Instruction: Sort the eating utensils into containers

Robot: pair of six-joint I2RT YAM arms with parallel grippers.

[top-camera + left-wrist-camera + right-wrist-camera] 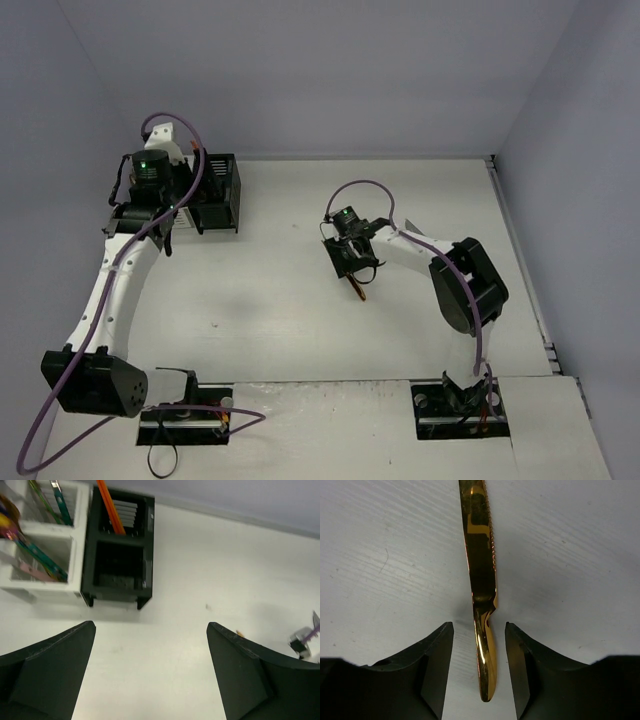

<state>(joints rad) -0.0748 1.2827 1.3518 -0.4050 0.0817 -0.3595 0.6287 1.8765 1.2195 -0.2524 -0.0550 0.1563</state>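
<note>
Fingers of the right gripper [479,625] fill the bottom of its wrist view, one on each side of the gold knife [481,555] handle. Jaws stand partway in with a sliver of table [380,555] showing on both sides, so no pinch yet and nothing held. Knife lies flat: blade to 12 o'clock, butt to 6, serrated edge facing 3. On the top view it sits near mid-table, a bit toward 3 o'clock, well apart from the caddies up at 10.

Left gripper [151,627] is spread wide and empty, hanging over the black caddy [117,594] and white caddy [50,529], which stand side by side. Orange-red chopsticks [111,510] are in the black one's far compartment, and teal-patterned pieces [42,560] are in the white.

My read is that the step in hand is the pinch on the knife. The handle sits nearer the 3 o'clock finger, so I'd recentre first or the squeeze may skate it sideways. It's thin, flat and polished, so I'd keep the tips hard on the table, grab the thick part of the handle, lift slowly and watch for blade droop. Which caddy takes gold I can't tell.
</note>
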